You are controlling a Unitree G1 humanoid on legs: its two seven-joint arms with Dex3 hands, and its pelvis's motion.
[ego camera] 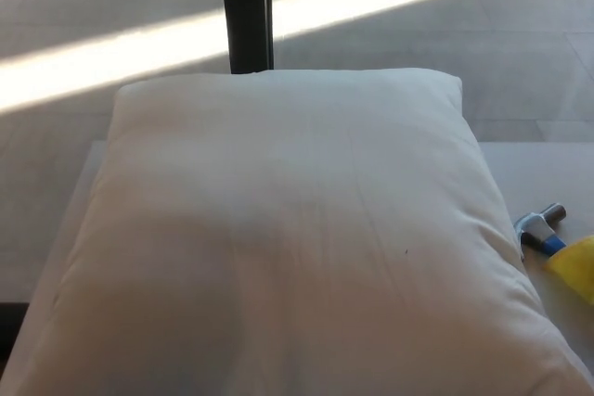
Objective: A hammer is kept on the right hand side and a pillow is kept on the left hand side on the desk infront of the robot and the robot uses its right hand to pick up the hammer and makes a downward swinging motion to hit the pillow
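A hammer [540, 229] is seen at the right edge of a white desk [548, 169], its metal head just beside the right side of a large white pillow [288, 238]. Its blue-and-yellow handle runs off toward the lower right. Neither hand is shown, so the fingers' state cannot be told. A dark post [246, 8] stands behind the pillow.

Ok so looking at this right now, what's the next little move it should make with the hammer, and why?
Probably draw the right hand, which is out of view, away from the hammer it has just put down. The hammer lies on the white desk just right of the pillow, its metal head beside the pillow's edge, and no hand is seen holding it, so the hand can move clear.
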